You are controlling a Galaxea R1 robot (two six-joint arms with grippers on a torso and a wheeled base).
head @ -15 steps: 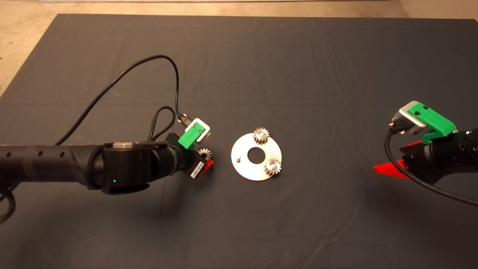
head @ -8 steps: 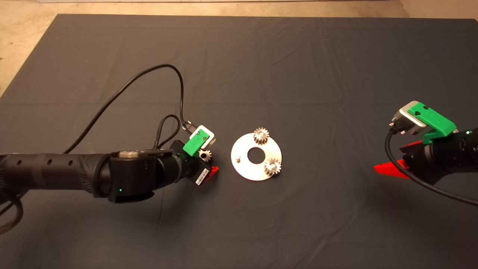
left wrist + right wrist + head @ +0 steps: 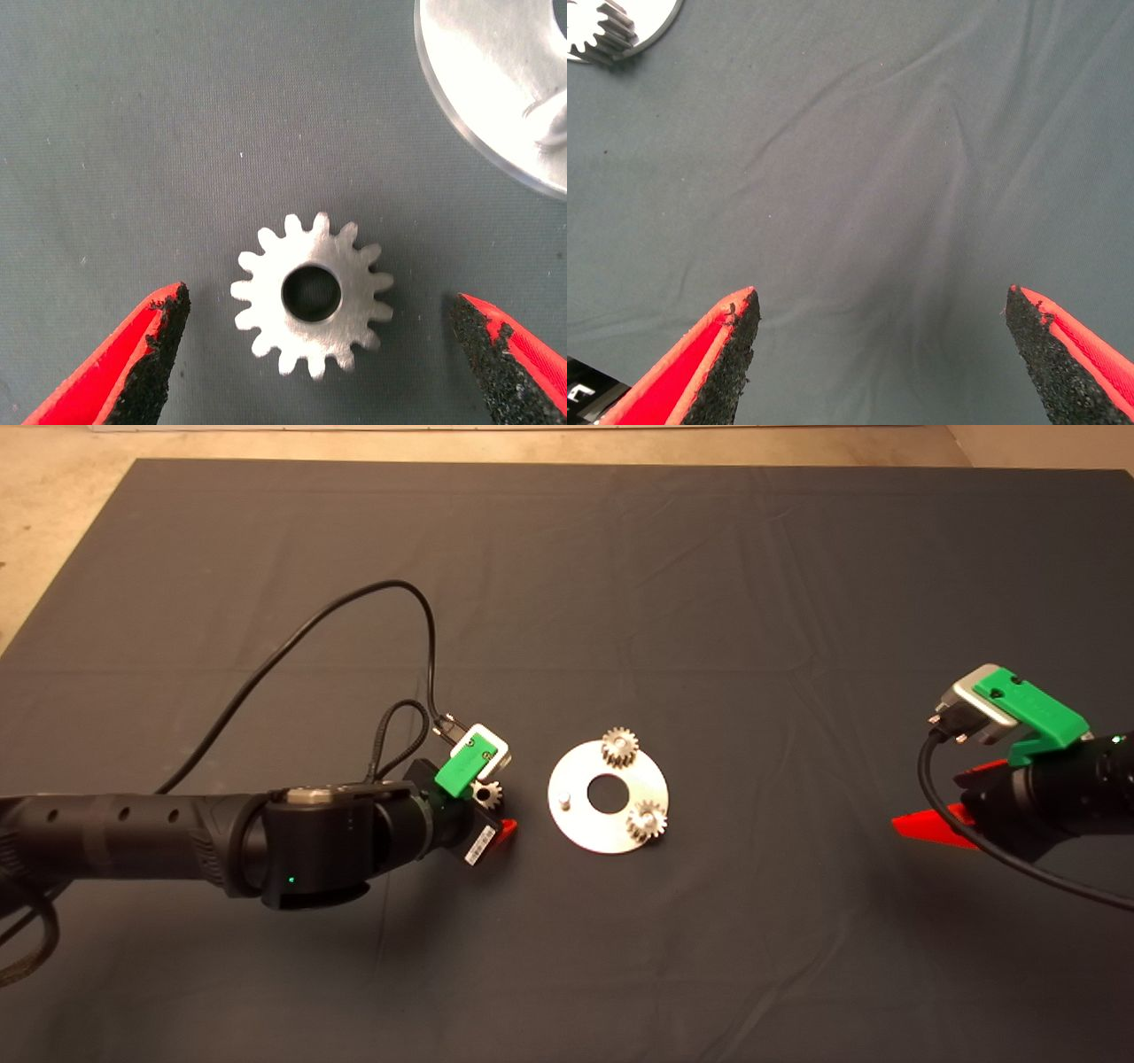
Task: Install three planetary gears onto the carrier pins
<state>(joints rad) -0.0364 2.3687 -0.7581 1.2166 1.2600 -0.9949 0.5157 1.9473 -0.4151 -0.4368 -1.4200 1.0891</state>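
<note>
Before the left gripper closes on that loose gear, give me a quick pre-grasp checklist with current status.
1. Left gripper open: ok, red fingers spread either side.
2. Small silvery toothed loose gear between the fingers: ok, lying flat on the dark mat, untouched.
3. Gear clear of the flat round silver disc: ok, apart.
4. Free short silvery pin available: ok, bare; the other two carry gears.
5. Right gripper out of the way: ok, open over bare mat.
6. Fingers low enough to grip: cannot tell.
</note>
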